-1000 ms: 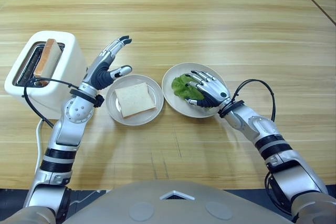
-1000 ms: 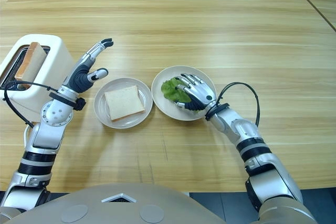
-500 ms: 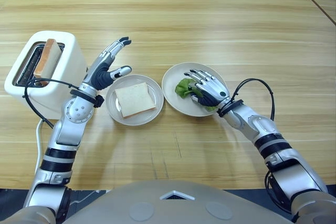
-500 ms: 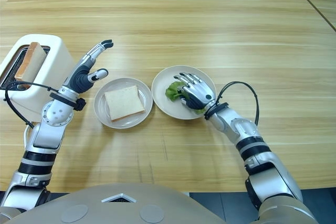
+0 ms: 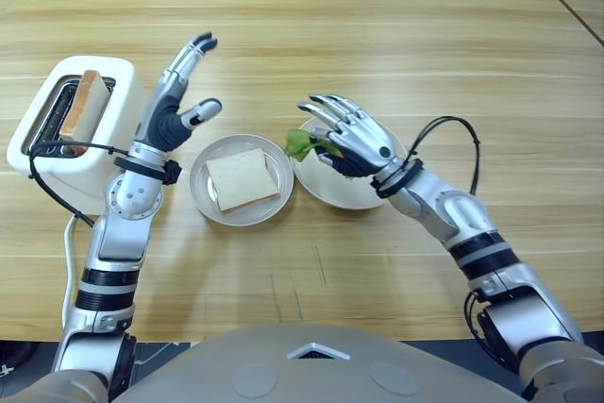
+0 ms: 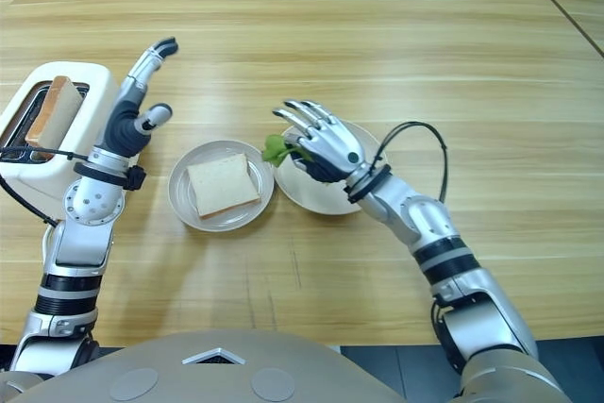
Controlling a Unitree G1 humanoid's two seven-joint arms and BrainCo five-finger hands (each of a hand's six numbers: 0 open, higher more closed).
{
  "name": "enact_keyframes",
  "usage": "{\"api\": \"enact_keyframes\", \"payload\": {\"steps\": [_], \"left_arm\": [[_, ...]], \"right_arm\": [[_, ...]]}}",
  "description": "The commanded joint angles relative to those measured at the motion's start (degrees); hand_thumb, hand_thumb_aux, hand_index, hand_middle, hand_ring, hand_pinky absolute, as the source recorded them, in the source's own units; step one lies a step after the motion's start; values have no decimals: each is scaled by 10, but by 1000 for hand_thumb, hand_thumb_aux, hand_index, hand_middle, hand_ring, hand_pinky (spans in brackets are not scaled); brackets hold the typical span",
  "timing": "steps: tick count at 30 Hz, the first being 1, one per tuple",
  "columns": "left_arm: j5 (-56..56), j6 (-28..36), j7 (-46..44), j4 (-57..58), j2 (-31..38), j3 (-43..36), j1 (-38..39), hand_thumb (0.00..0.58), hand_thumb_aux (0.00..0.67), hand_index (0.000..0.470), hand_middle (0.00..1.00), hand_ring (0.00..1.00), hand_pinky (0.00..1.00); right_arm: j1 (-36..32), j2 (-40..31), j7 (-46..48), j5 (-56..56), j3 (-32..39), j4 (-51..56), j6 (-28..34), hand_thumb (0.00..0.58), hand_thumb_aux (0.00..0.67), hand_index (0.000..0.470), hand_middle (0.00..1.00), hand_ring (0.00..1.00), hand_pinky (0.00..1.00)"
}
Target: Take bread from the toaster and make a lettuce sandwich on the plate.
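mostly hidden by the right hand [image 5: 357, 139] gripping it, lettuce [image 5: 300, 143] peeks out; left hand [image 5: 175, 109] splayed, empty

The silver right hand [image 5: 351, 137] lifted the green lettuce leaf [image 5: 300, 144] off the beige bowl [image 5: 332, 191] toward the left, while the open left hand [image 5: 179, 106] rose.

The room is bright, with even light falling from above onto the table [image 5: 406, 25]. The pale wood carries a soft, broad sheen across its far half. Shadows are faint and soft-edged: a thin dark line lies under the near rim of the left plate [image 5: 226, 218] and of the right plate [image 5: 330, 201]. The toaster [image 5: 127, 110] is whitest on top and dimmer on its near face. Small white glints sit on the metal of the right robot hand [image 5: 357, 134]. The floor [image 6: 580, 351] beyond the near edge is dark.
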Motion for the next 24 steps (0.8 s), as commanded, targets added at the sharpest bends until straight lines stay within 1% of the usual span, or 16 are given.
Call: {"api": "enact_keyframes", "payload": {"steps": [1, 6, 11, 15, 19, 20, 21, 22, 23, 24], "left_arm": [[-11, 21, 4, -37, -10, 17, -6, 0, 0, 0, 0, 0, 0], [-15, 32, -3, -54, -15, 17, -3, 0, 0, 0, 0, 0, 0], [-14, 34, -6, -53, -15, 19, 2, 0, 0, 0, 0, 0, 0], [-16, 35, -10, -52, -14, 20, 4, 0, 0, 0, 0, 0, 0], [-15, 34, -13, -48, -13, 21, 5, 0, 0, 0, 0, 0, 0], [-16, 33, -13, -47, -13, 21, 4, 0, 0, 0, 0, 0, 0], [-16, 33, -14, -46, -13, 22, 4, 0, 0, 0, 0, 0, 0], [-16, 33, -14, -45, -13, 22, 4, 0, 0, 0, 0, 0, 0], [-16, 32, -14, -45, -12, 23, 4, 0, 0, 0, 0, 0, 0], [-16, 32, -14, -45, -12, 23, 4, 0, 0, 0, 0, 0, 0]], "right_arm": [[-55, 64, 19, -25, 53, 36, -8, 580, 670, 470, 0, 0, 0], [-113, 137, 8, -59, 117, 124, -15, 580, 670, 470, 0, 0, 0], [-168, 189, -1, -85, 167, 225, -15, 580, 670, 470, 0, 0, 0], [-182, 204, -8, -94, 188, 253, -6, 580, 670, 470, 0, 0, 0], [-190, 201, -12, -97, 197, 261, 0, 580, 670, 470, 0, 0, 0], [-192, 198, -11, -97, 199, 259, 1, 570, 583, 409, 0, 0, 0], [-194, 195, -9, -95, 199, 256, 1, 526, 465, 326, 0, 0, 0], [-196, 193, -7, -93, 198, 253, 1, 458, 363, 254, 0, 0, 0], [-196, 190, -4, -91, 197, 247, 1, 346, 244, 171, 0, 0, 0], [-196, 187, 0, -89, 195, 240, 1, 223, 145, 101, 0, 0, 0]]}}
